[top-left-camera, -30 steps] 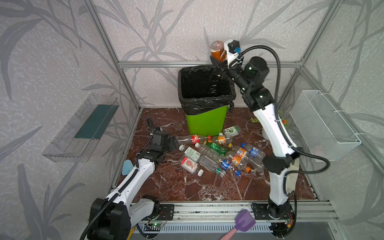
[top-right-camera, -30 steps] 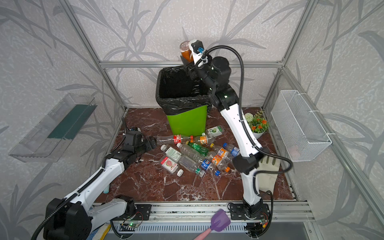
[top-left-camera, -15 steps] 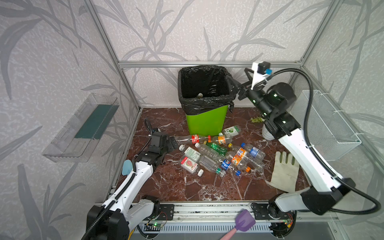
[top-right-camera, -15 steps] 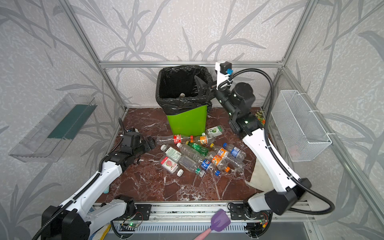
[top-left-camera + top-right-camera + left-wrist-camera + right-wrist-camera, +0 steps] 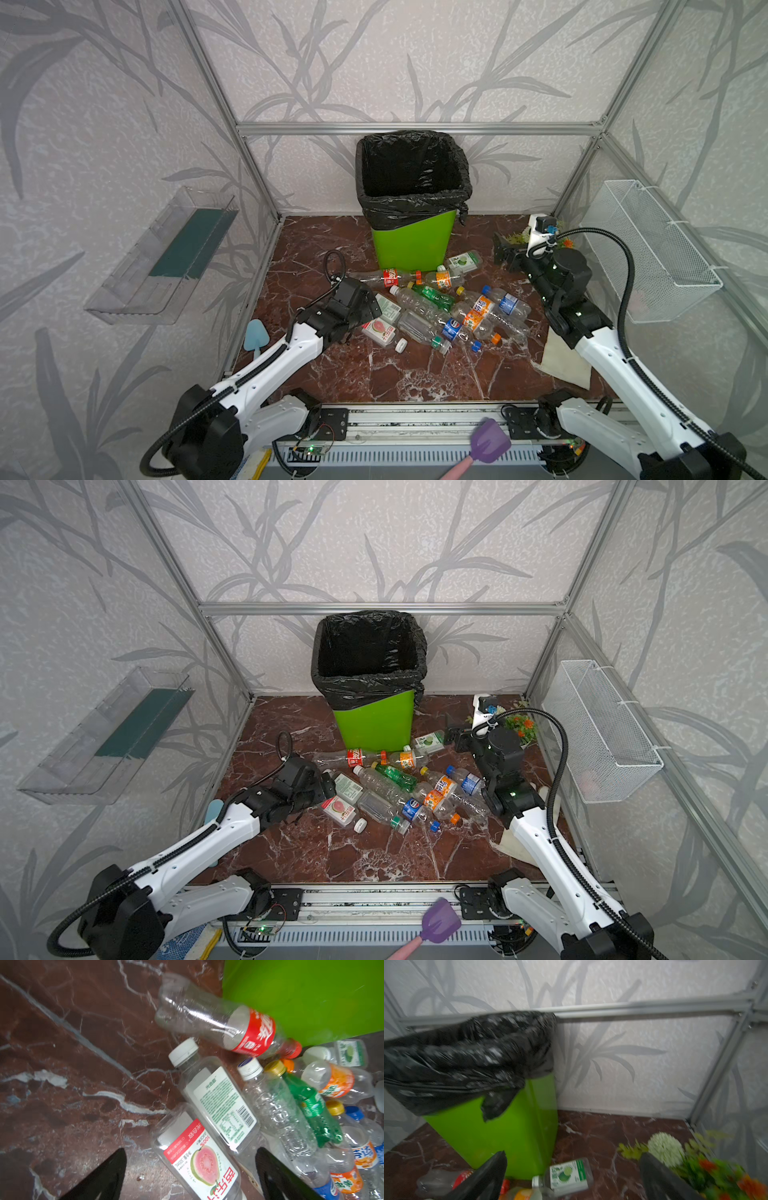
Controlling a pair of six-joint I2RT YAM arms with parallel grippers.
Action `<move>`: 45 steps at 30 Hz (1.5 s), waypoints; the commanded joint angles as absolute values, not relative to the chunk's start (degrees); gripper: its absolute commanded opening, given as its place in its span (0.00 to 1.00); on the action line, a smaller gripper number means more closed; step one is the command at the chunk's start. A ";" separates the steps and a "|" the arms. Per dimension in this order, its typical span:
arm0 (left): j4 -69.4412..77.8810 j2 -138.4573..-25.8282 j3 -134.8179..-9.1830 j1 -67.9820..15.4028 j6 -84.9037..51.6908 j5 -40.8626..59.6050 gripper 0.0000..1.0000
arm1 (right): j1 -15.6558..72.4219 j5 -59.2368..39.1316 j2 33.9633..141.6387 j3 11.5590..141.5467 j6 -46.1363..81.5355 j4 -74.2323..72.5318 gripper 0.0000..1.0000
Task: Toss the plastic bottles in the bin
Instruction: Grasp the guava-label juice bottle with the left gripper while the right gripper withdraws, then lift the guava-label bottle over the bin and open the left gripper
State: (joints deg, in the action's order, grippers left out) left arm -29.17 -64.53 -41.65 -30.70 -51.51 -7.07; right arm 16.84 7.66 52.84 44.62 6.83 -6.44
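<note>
Left end effector point(image 5: 191, 1153), released, hovers over the guava-label bottle point(image 5: 203, 1165), nearest of the plastic bottles point(image 5: 449, 307); the bin point(image 5: 409, 245) stands beyond. Right end effector point(image 5: 573, 1154) is released too. The bottle looks light, slick and crushable, so probably pinch mid-label.

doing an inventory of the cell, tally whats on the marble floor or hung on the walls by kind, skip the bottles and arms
lime-green square plastic bin with a black bag: 1
white wire-mesh basket: 1
clear plastic tray: 1
small light blue plastic scoop: 1
green artificial plant with orange flowers: 1
cream glove: 1
total: 6
</note>
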 commanded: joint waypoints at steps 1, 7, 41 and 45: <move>-34.07 -66.17 -43.22 -32.13 -57.97 -7.42 0.97 | 15.68 12.76 45.64 40.03 9.74 -5.35 0.99; -32.21 -72.65 -44.83 -34.20 -60.77 -4.07 0.92 | 13.24 14.19 41.27 33.58 11.02 -0.83 0.99; -35.06 -82.21 -41.31 -25.81 -56.86 -1.13 0.75 | 9.32 13.22 38.79 28.47 15.12 0.34 1.00; -34.81 -82.45 -41.37 -25.31 -55.58 -0.88 0.77 | 9.32 13.03 38.85 28.74 15.55 0.44 1.00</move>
